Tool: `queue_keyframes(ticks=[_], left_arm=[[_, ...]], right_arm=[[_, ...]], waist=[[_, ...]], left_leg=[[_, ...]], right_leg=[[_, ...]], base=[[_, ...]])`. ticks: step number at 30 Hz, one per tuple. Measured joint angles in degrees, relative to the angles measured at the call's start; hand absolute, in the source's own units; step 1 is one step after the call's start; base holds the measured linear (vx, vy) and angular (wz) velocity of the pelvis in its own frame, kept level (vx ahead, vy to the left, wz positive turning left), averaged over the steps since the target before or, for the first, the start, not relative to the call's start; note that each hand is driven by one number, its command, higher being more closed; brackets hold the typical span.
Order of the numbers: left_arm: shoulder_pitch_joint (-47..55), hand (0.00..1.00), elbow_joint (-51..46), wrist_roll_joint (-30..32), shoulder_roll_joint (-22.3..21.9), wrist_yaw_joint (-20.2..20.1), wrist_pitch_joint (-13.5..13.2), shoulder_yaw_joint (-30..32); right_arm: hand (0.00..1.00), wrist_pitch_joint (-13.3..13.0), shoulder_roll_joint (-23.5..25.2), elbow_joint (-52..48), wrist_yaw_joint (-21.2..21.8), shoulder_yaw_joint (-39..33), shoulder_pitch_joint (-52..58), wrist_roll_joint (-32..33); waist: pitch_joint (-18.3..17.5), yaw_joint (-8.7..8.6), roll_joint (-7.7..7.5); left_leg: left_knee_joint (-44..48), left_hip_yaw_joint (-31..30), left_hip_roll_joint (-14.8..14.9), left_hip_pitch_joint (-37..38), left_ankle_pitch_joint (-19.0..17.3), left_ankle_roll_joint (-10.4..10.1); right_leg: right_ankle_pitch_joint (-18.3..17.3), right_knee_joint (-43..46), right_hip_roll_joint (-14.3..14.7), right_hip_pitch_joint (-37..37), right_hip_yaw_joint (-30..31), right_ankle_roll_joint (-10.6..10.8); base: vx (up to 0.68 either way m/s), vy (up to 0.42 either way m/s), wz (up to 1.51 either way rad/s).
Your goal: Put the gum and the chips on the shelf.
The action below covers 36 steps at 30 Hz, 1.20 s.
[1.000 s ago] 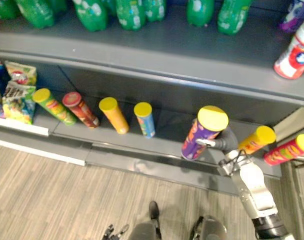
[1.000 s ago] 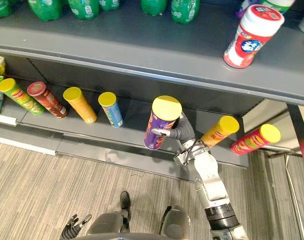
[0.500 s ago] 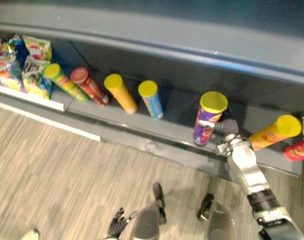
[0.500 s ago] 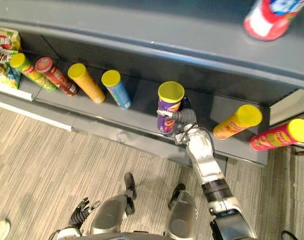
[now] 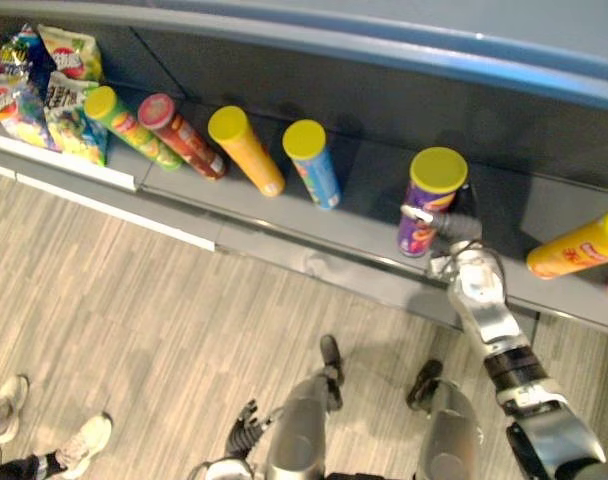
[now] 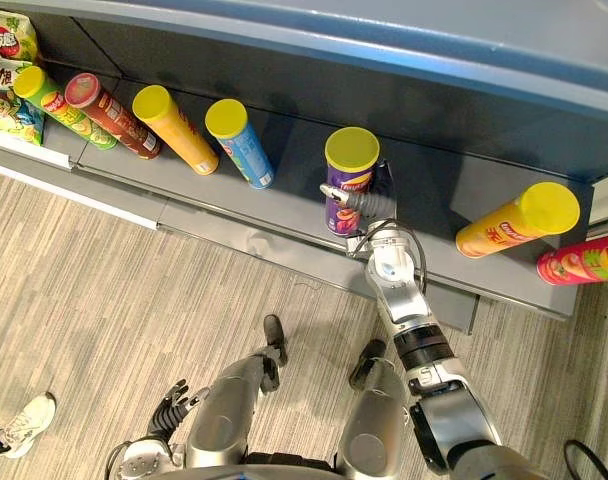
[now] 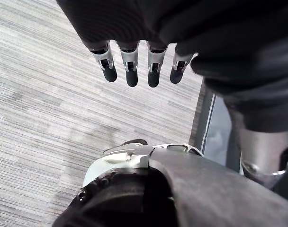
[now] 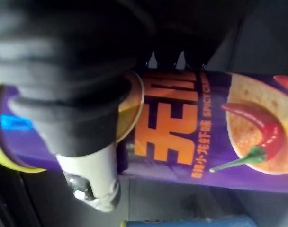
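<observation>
- Right wrist view: our right hand (image 8: 87,165) is curled round the purple chips can (image 8: 205,118), thumb across its printed wall.
- We judge the can light, stiff and slick but crushable, so we would grip it gently at mid-body.
- We hold it upright over the lower shelf (image 6: 284,215) at frame centre, near the blue can (image 6: 242,145).
- Our left hand (image 6: 169,405) hangs slack at lower left.

This is a shop aisle. A long grey shelf (image 6: 294,205) crosses the upper frame, with chip cans (image 6: 174,125) spaced in a row along it and bright snack bags (image 5: 69,70) stacked at upper left. Striped wood-look floor (image 5: 134,300) lies below, with a person's shoes (image 5: 84,440) at lower left.
</observation>
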Motion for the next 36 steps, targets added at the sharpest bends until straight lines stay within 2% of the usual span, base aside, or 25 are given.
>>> queue_keyframes(ticks=[3, 7, 11, 19, 26, 31, 33, 34, 36], left_arm=[[-0.58, 0.00, 0.10, -0.03, 0.01, 0.10, -0.07, -0.59], [-1.95, 0.00, 0.25, -2.12, -0.03, 1.04, -0.29, -2.21], [-2.75, 0.00, 0.36, -2.25, -0.27, 1.36, -0.32, -2.39], [-3.97, 0.00, 1.32, -4.05, -0.44, 2.10, -0.34, -2.96], [-4.20, 0.00, 1.86, -4.35, -0.53, 2.22, -0.44, -3.03], [-4.82, 0.00, 2.40, -4.37, -0.92, 2.27, -0.44, -3.21], [-5.12, 0.00, 2.41, -4.41, -0.94, 2.28, -0.44, -3.34], [-5.31, 0.00, 2.42, -4.44, -0.94, 2.28, -0.44, -3.35], [-5.35, 0.00, 2.42, -4.45, -0.95, 2.31, -0.44, -3.35]], right_arm=[[1.00, -1.30, 0.00, 2.22, -2.89, -0.63, -2.60, -0.84], [1.00, -3.26, -1.00, 5.18, -7.15, -1.88, -5.90, -1.67], [1.00, -3.57, -1.12, 6.49, -9.23, -2.99, -7.69, -1.89], [1.00, -5.58, -1.05, 10.01, -13.46, -4.31, -10.95, -1.89], [1.00, -6.43, -0.98, 10.55, -13.98, -5.17, -11.31, -1.99], [1.00, -9.75, -1.10, 12.73, -15.08, -5.52, -12.08, -2.11], [1.00, -9.97, -1.09, 13.12, -15.19, -5.59, -12.20, -2.69], [0.00, -10.53, -1.14, 13.76, -15.24, -5.66, -12.23, -3.63], [0.00, -11.01, -1.12, 15.19, -15.22, -5.64, -12.46, -3.98]], waist=[[0.38, 0.06, 0.77], [1.21, 1.32, 2.32], [1.77, 1.89, 3.18], [2.12, 2.75, 3.80], [2.13, 2.87, 3.82], [2.38, 2.85, 4.37], [2.37, 3.11, 4.38], [2.37, 3.21, 4.38], [2.36, 3.20, 4.39]], left_leg=[[2.58, -0.07, 0.45, -2.32, -0.83, 0.26], [7.16, -0.32, 1.32, -5.56, -2.75, 0.63], [11.00, -0.96, 1.90, -8.68, -4.29, 0.93], [12.98, -1.42, 2.02, -12.04, -4.70, 1.22], [13.62, -1.19, 2.88, -12.29, -4.90, 1.47], [13.70, -1.07, 3.35, -12.29, -4.94, 1.42], [13.70, -1.03, 3.75, -12.29, -4.96, 1.38], [13.75, -1.06, 3.88, -12.29, -5.00, 1.33], [13.79, -1.05, 3.92, -12.29, -5.04, 1.26]], right_leg=[[-0.09, 0.97, -0.15, -1.75, 0.29, -0.14], [-0.30, 2.86, -0.38, -3.91, 0.66, -0.45], [-0.53, 4.56, -0.69, -5.89, 0.66, -0.77], [-0.54, 5.41, -1.03, -8.47, 0.65, -0.81], [-0.07, 4.48, -0.03, -8.64, 0.94, -1.20], [0.09, 3.88, 0.59, -8.50, 0.99, -1.29], [0.25, 3.49, 1.04, -8.37, 0.94, -1.42], [0.25, 3.47, 1.14, -8.34, 0.89, -1.43], [0.25, 3.46, 1.19, -8.35, 0.91, -1.43]], base=[[0.00, 0.000, 0.00], [-0.01, -0.005, -0.01], [-0.04, -0.017, 0.02], [-0.03, -0.029, 0.03], [0.01, -0.053, -0.07], [0.03, -0.054, -0.04], [0.03, -0.054, -0.06], [0.03, -0.064, -0.04], [0.02, -0.045, -0.02]])
